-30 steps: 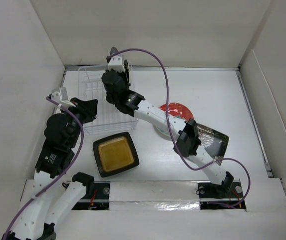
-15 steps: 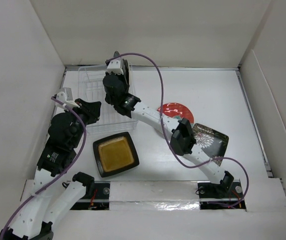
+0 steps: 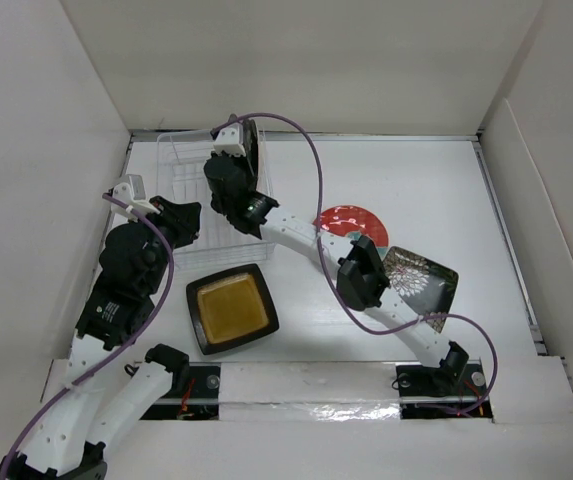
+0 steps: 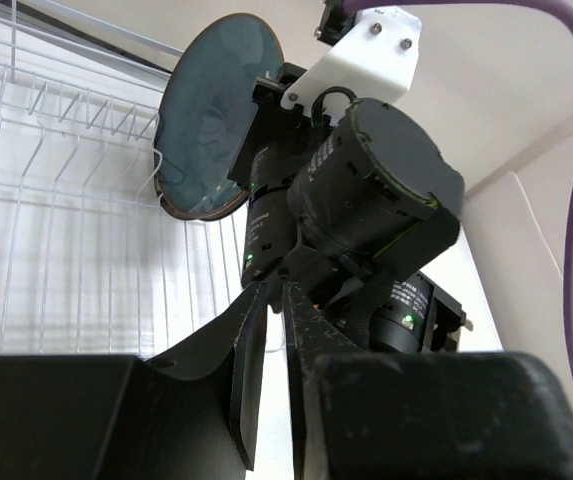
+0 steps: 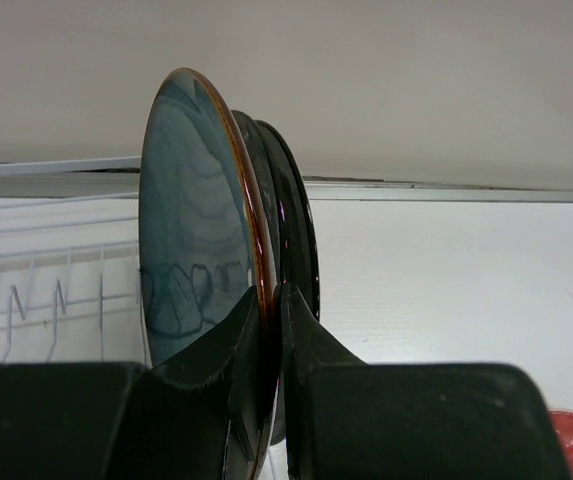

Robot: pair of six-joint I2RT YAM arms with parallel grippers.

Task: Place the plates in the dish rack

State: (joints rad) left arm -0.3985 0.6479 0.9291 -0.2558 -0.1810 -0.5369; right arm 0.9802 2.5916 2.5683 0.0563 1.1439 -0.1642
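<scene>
White table (image 3: 416, 180), teal plate (image 5: 191, 220) upright, face leftward, in right gripper (image 5: 270, 296)

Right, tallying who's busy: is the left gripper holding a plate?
No, the left gripper is slightly open with nothing between its jaws; the teal plate sits in the right gripper.

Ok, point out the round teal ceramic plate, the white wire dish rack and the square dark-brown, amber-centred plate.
Round teal plate (image 5: 191, 230): right wrist view, its glazed face.
White wire dish rack (image 3: 186, 180): top external view, bare floor wires.
Square dark-brown plate (image 3: 231, 308): top external view, amber centre.
</scene>
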